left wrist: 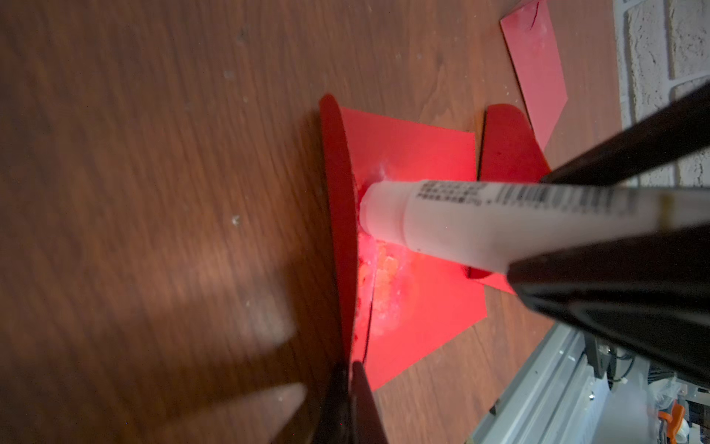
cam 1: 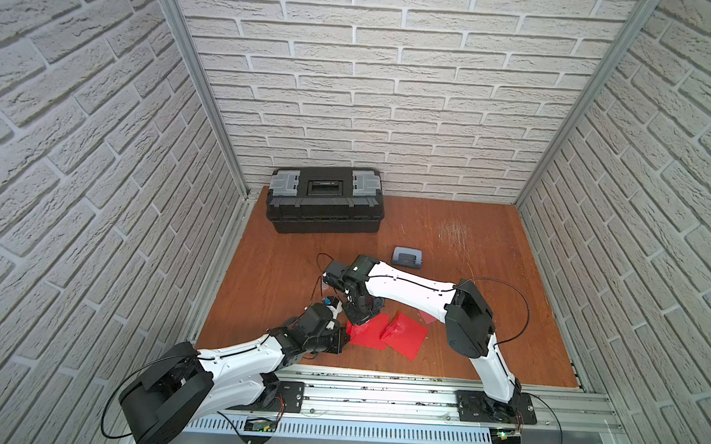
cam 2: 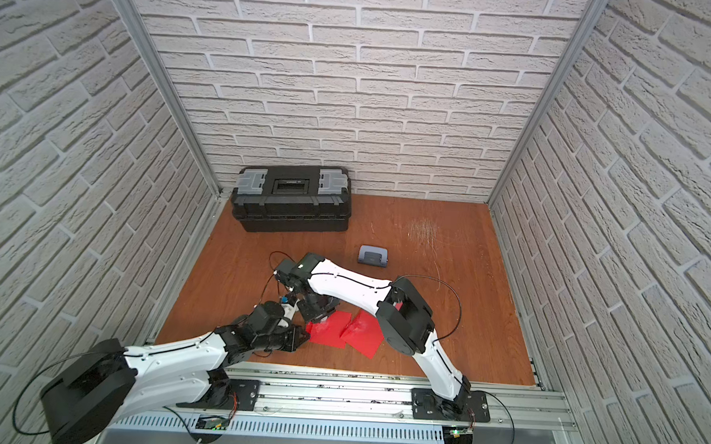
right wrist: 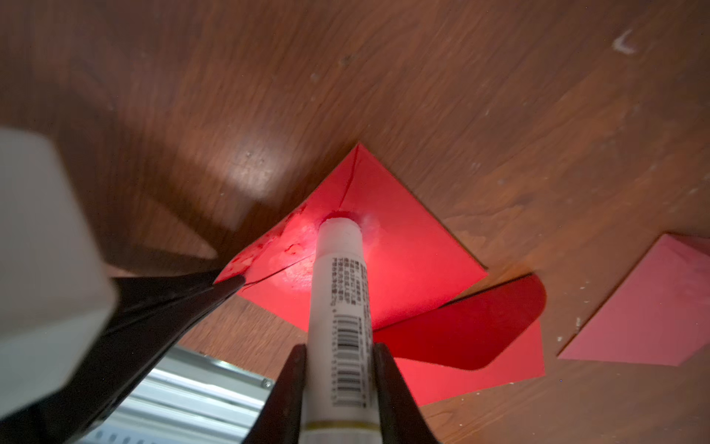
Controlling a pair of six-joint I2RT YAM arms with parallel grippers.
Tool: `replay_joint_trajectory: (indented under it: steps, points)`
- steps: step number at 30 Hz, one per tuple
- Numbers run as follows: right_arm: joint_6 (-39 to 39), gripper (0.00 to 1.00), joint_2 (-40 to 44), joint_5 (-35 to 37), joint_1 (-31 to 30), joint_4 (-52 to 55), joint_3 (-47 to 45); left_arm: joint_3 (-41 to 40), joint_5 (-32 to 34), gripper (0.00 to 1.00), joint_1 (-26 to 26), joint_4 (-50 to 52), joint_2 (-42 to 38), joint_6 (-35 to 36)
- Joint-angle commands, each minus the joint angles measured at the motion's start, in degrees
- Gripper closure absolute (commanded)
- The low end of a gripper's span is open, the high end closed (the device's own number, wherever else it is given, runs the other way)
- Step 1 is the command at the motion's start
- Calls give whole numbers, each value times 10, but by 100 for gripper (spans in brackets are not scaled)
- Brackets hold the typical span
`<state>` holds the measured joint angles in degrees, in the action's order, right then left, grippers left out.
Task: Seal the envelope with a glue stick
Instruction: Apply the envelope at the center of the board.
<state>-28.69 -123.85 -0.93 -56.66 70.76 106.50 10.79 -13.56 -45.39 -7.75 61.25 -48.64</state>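
- The white cylindrical glue stick with a printed barcode label (right wrist: pixel 340 307) is uncapped. Its tip presses on the bright red paper envelope (right wrist: pixel 403 250), right by the crease where the flap begins.
- My right gripper (right wrist: pixel 340 350) has the tube clamped between its two black fingers, one on either side of the barcode. The jaws are closed as far as the tube lets them.
- Whitish, smeared glue shows on the red paper around the tip.
- The envelope's flap (left wrist: pixel 338 192) stands up off the body. My left gripper (left wrist: pixel 350 371) is pinched tight on its edge, jaws all but together.
- In both top views that envelope (cam 1: pixel 367 333) lies near the front edge of the brown wooden table (cam 1: pixel 467 257), under the two wrists. The stick itself is hidden there.
- A second red envelope (cam 1: pixel 406 336) lies just beside it, overlapping slightly, with its darker rounded flap open.
- A pale pink envelope (right wrist: pixel 653 307) lies flat a little farther out.
- A grey-blue hole punch (cam 1: pixel 406 258) sits apart, farther back.
- A black plastic toolbox with grey latches (cam 1: pixel 326 201) stands against the rear wall.
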Motion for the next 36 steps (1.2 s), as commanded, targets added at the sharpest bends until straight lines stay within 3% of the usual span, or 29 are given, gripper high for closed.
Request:
replay_joint_trajectory:
  steps: [1, 3, 5, 8, 10, 14, 16, 18, 22, 24, 27, 32, 34, 36]
  points:
    - [-7, 97, 9, -105, 0, -73, -28, -16, 5, 96, 3, 52, 8, 7]
    - [-8, 97, 7, -38, 4, -39, -18, -17, 5, 96, 3, 50, 9, 7]
    - [-9, 97, -7, 81, 3, 33, 11, -16, 4, 96, 2, 50, 10, 8]
    - [-6, 97, -25, 156, 4, 90, 38, -16, 4, 96, 3, 50, 11, 7]
    - [3, 97, -23, 118, 4, 73, 32, -16, 4, 96, 3, 49, 11, 7]
    - [8, 97, 3, -67, 4, -42, -17, -16, 4, 96, 4, 50, 11, 7]
    - [-2, 97, 13, -107, 5, -79, -35, -16, 3, 96, 4, 50, 11, 7]
    - [-5, 97, 13, -73, 7, -70, -32, -16, 3, 96, 3, 49, 11, 8]
    - [-4, 97, -17, 117, 7, 52, 22, -16, 4, 96, 4, 49, 11, 8]
    - [-4, 97, -27, 152, 6, 81, 37, -16, 3, 96, 3, 49, 12, 7]
    - [3, 97, -26, 116, 3, 69, 37, -16, 3, 96, 3, 49, 11, 8]
    - [6, 97, 4, -108, 6, -66, -23, -16, 4, 96, 4, 49, 13, 8]
    - [1, 97, 6, -92, 7, -69, -26, -16, 3, 96, 4, 49, 12, 7]
    - [1, 97, -7, 6, 7, -13, -1, -16, 4, 97, 4, 49, 12, 7]
